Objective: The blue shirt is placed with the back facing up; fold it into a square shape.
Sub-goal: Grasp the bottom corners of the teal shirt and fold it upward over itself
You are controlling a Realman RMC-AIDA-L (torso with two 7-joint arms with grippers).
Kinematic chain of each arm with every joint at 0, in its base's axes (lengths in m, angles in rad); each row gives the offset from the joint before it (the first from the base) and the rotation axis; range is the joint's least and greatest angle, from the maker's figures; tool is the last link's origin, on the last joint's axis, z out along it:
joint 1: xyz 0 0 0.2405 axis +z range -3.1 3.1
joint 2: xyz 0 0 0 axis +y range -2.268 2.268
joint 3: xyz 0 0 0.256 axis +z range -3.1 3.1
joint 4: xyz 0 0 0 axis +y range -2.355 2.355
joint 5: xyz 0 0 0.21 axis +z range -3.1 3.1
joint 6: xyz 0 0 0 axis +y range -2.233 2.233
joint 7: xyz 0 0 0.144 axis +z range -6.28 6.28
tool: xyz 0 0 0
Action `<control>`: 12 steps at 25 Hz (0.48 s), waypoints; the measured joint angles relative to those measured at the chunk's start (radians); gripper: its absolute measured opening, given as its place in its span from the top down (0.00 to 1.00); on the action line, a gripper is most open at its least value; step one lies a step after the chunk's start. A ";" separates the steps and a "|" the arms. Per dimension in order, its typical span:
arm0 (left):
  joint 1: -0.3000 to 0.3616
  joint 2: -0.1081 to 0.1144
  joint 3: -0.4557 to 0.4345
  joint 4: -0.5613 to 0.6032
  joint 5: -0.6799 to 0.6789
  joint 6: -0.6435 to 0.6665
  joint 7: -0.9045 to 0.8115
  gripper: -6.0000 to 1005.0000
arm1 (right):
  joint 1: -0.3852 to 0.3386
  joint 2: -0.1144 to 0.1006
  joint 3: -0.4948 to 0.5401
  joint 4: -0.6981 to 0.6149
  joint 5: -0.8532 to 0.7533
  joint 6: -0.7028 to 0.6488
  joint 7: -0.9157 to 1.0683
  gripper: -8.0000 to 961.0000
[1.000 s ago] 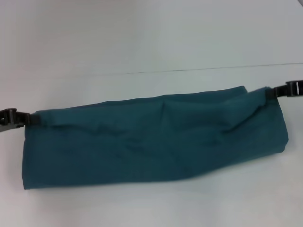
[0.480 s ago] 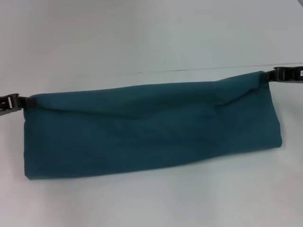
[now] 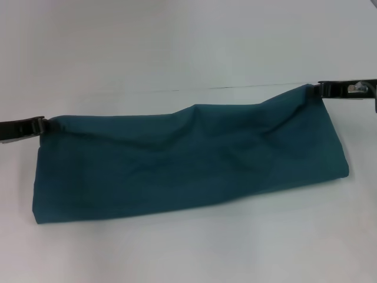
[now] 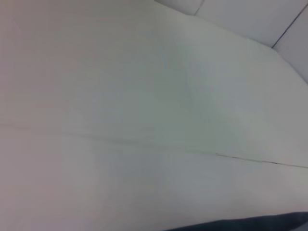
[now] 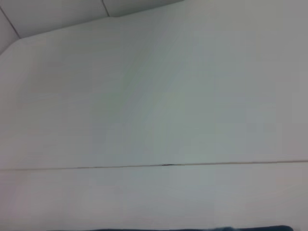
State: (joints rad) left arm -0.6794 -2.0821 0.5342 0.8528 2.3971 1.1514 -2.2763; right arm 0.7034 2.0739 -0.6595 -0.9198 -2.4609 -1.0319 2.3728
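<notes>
While the blue shirt [image 3: 188, 159] was spread as a long folded band on the white table [image 3: 177, 47], its far corners were pinched by the left gripper [image 3: 42, 126] and right gripper [image 3: 321, 89].

Soft, even, diffuse light; faint shadows; all views hazy, slightly blurred.

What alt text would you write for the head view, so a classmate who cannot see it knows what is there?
A dark teal-blue shirt, folded into a long band, lies across a white table. The left gripper meets its far left corner and the right gripper its far right corner, which sits farther back.
</notes>
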 joint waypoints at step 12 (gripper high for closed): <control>-0.005 -0.015 0.053 -0.043 0.000 -0.157 0.001 0.85 | 0.010 -0.016 -0.013 0.091 -0.006 0.107 -0.006 0.83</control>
State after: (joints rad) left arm -0.6845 -2.0967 0.5877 0.8101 2.3975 0.9941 -2.2755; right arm 0.7137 2.0580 -0.6726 -0.8289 -2.4672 -0.9250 2.3668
